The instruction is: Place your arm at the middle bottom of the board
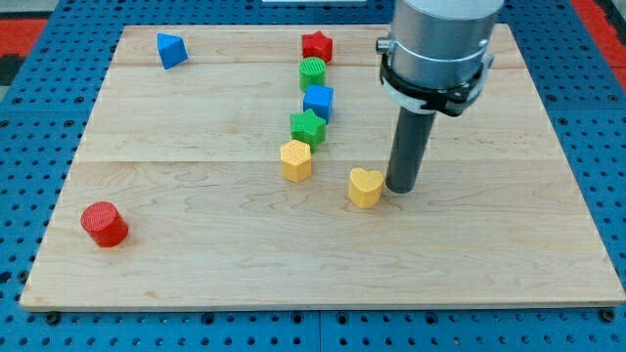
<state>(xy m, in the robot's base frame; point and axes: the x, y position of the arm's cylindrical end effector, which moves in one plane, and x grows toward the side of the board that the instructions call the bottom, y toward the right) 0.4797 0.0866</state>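
My tip (402, 188) rests on the wooden board (196, 264) right of centre, just right of a yellow heart block (365, 187) and nearly touching it. A yellow hexagon block (295, 160) lies to the left of the heart. Above it runs a column: a green star (307, 126), a blue cube (318, 101), a green cylinder (312, 72) and a red star (316, 45). A blue triangle block (171, 50) sits at the top left. A red cylinder (104, 224) sits at the bottom left.
The board lies on a blue pegboard table (29, 147). The arm's grey body (437, 44) hangs over the board's top right.
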